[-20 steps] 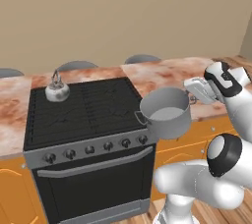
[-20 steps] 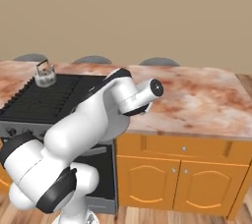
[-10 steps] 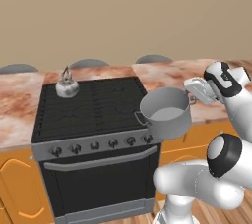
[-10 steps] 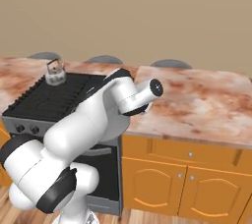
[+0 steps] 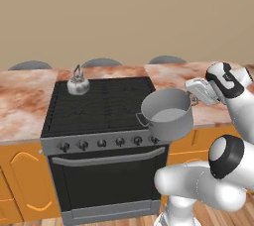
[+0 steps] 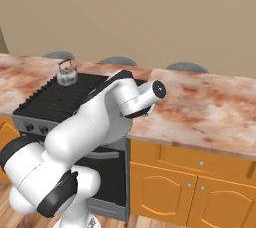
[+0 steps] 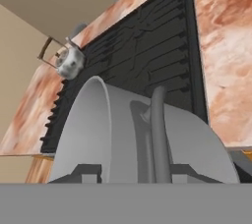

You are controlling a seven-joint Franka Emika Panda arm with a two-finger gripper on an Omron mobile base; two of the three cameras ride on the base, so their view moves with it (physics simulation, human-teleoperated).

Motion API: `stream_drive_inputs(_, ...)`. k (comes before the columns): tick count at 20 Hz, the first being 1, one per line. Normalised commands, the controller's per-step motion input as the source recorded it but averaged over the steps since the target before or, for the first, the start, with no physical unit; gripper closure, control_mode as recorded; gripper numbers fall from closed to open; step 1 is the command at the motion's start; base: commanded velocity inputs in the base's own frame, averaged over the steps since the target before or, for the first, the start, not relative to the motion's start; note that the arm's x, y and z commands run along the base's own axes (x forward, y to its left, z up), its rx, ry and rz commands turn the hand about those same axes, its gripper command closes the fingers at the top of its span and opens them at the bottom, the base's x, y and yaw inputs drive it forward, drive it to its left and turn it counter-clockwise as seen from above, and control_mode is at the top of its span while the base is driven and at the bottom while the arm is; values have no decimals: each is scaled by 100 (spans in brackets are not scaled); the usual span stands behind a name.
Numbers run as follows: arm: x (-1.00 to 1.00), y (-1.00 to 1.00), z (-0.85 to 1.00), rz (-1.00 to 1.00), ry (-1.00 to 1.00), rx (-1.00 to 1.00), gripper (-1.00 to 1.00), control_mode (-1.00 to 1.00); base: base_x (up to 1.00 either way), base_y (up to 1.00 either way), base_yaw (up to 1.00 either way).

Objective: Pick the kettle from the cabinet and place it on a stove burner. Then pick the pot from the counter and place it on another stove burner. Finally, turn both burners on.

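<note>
The gripper (image 5: 194,99) sits at the centre right of the left base picture, its jaws clamped on the right-hand loop handle of the pot (image 5: 166,113). In the hand picture the finger tips (image 7: 87,173) rise on either side of that handle at the bottom of the frame, with the pot's grey wall (image 7: 113,134) bulging up just beyond them.

The pot hangs in the air, clear of the counter (image 5: 25,101), low centre-right in the left base picture, in front of the stove's right front corner. It stays roughly upright, its open mouth facing up and slightly tipped toward the camera, so its axis runs near vertical. Its two handles line up left to right across the frame, the free one pointing left toward the stove (image 5: 101,102).

The kettle (image 5: 78,83) already stands on the back left burner, upper left of the black grate, with its loop handle upright; it appears again at upper left in the right base picture (image 6: 65,74) and in the hand picture (image 7: 67,62).

So the first step looks done and the second is in hand: the pot is being carried to a burner. The next move, I judge, calls for swinging it left and back over a free burner, well apart from the kettle, levelling it, lowering it flat onto the grate and only then opening the jaws. Held by one handle, it may tilt. The knobs (image 5: 101,143) come after.
</note>
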Motion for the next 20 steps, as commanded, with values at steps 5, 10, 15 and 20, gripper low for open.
stream_drive_inputs(5,0,0,0,0,0,0,100,100,0,-12,21)
stream_drive_inputs(10,0,0,0,0,0,0,100,100,0,-1,3)
stream_drive_inputs(15,0,0,0,0,0,0,100,-100,0,0,0)
stream_drive_inputs(20,0,0,0,0,0,0,100,-100,0,0,0)
